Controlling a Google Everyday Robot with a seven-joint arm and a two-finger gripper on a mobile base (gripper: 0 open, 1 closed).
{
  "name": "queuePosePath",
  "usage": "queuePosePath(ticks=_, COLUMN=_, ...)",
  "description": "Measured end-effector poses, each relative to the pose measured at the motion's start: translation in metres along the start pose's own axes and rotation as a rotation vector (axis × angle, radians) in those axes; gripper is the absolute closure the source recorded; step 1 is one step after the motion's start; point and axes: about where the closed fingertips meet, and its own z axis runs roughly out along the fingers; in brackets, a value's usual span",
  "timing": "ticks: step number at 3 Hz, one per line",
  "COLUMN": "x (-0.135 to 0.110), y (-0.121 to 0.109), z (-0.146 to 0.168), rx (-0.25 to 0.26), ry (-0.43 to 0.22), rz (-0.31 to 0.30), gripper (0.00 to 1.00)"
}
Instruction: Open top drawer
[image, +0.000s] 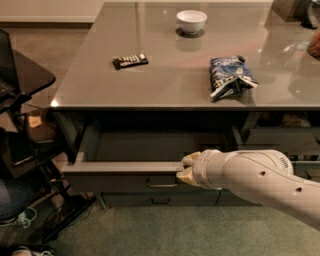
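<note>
Clamping the half-open top drawer (115, 176), the tool (186, 168) straddles its front rim.

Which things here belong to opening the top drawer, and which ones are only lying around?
For the job: top drawer, pulled partly out; its loop handle; gripper, at the drawer's front edge.

Lying about, on the tabletop: white bowl; blue snack bag; small dark remote-like object.
</note>
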Motion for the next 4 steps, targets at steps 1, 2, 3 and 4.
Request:
queuePosePath(ticks=1, x=0.0058, y=0.0096, z=-0.0071, rx=0.002, ry=0.002, rz=0.0, gripper=1.0)
queuePosePath(ticks=2, x=0.0058, y=0.0096, z=-0.0071, rx=0.002, ry=0.002, rz=0.0, gripper=1.0)
queuePosePath(ticks=3, x=0.005, y=0.0095, z=-0.0077, rx=0.002, ry=0.001, rz=0.0, gripper=1.0)
queuePosePath(ticks=4, x=0.0071, y=0.0172, z=-0.0122, rx=0.007, ry=0.0, rz=-0.007, gripper=1.0)
